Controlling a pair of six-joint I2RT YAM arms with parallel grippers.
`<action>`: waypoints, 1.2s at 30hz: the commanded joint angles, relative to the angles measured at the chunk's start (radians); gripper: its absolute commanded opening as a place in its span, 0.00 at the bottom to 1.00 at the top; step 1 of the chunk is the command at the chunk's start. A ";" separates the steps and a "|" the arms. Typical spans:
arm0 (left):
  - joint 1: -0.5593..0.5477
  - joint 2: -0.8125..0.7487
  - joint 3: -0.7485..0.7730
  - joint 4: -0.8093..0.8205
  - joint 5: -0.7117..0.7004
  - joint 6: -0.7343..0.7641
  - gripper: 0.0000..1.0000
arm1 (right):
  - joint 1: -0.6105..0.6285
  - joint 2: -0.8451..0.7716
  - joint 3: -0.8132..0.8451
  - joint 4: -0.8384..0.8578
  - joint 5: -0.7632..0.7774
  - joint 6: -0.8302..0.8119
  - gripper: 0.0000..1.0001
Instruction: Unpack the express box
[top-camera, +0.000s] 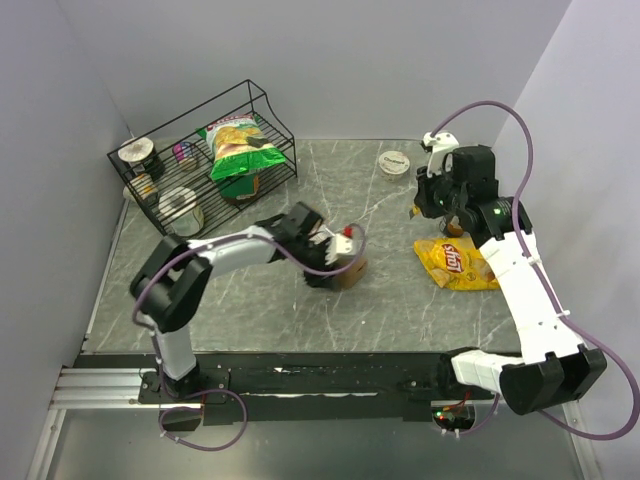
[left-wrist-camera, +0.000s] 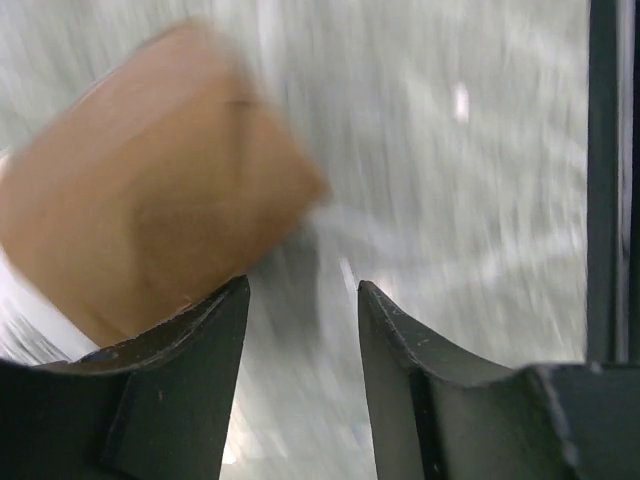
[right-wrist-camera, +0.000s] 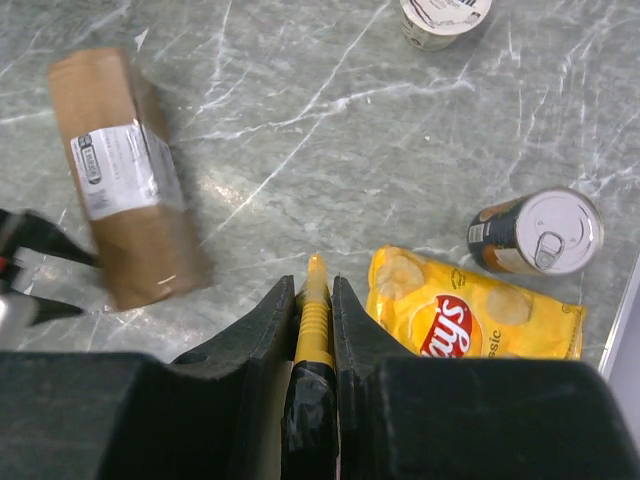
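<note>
right wrist: one express box (right-wrist-camera: 125, 180), one chip bag (right-wrist-camera: 470, 310).

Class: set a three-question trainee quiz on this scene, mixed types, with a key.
1. True or false: the right gripper is shut on a yellow-and-black tool.
2. Does the left gripper hold the long brown cardboard express box?
3. The yellow plastic chip bag lies: A in the left gripper; B on the grey marble table beside a metal can; C atop the box.
Key: 1 true; 2 no, open; 3 B.
</note>
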 joint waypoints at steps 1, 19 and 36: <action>-0.069 0.099 0.269 -0.043 0.100 0.000 0.54 | -0.003 -0.031 -0.019 0.044 0.005 0.000 0.00; 0.347 -0.135 0.105 0.104 -0.175 -0.865 0.82 | 0.004 0.142 -0.113 0.397 -0.006 -0.055 0.00; 0.365 0.083 0.093 0.095 -0.130 -0.851 0.76 | 0.137 0.201 -0.249 0.449 0.024 -0.134 0.00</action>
